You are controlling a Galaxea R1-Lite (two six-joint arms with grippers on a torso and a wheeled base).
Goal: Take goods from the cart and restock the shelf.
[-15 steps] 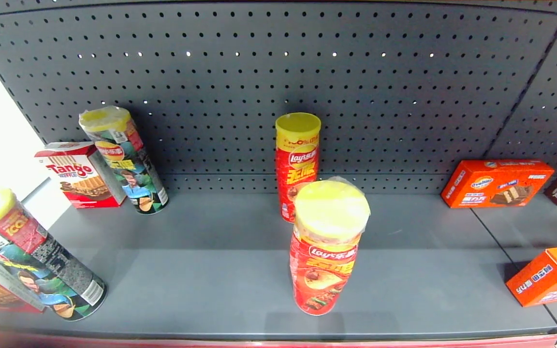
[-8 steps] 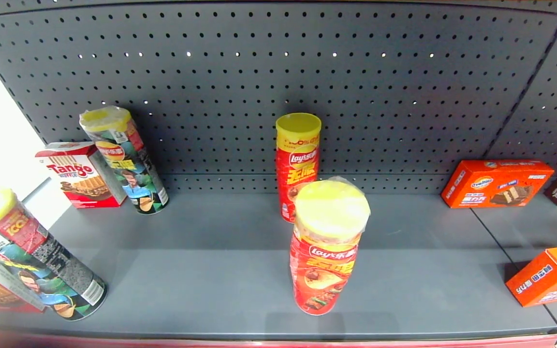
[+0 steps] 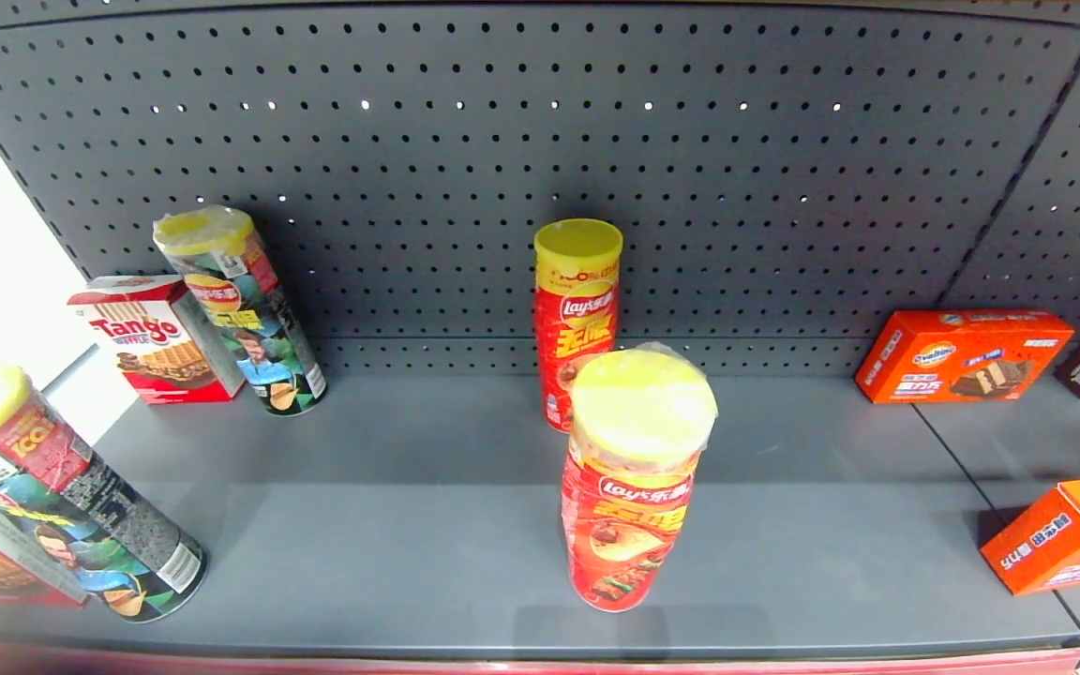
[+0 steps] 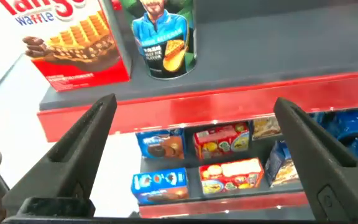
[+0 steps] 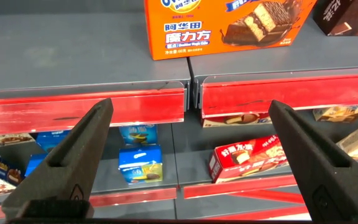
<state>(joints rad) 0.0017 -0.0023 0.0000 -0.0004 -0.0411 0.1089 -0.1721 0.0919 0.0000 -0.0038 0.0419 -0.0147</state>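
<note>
On the shelf (image 3: 409, 525), near its front, a red can (image 3: 636, 487) stands stocked; left claw (image 4: 196, 106) and right claw (image 5: 191, 107) hang wide open, empty; next move, seemingly: fetch more goods from the cart.

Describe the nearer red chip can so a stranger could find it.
Start at the grey shelf under the pegboard. Two red cans with yellow lids stand near its middle. Yours is the front can, nearer the shelf's edge than the back can, its lid under crinkled wrap.
</note>
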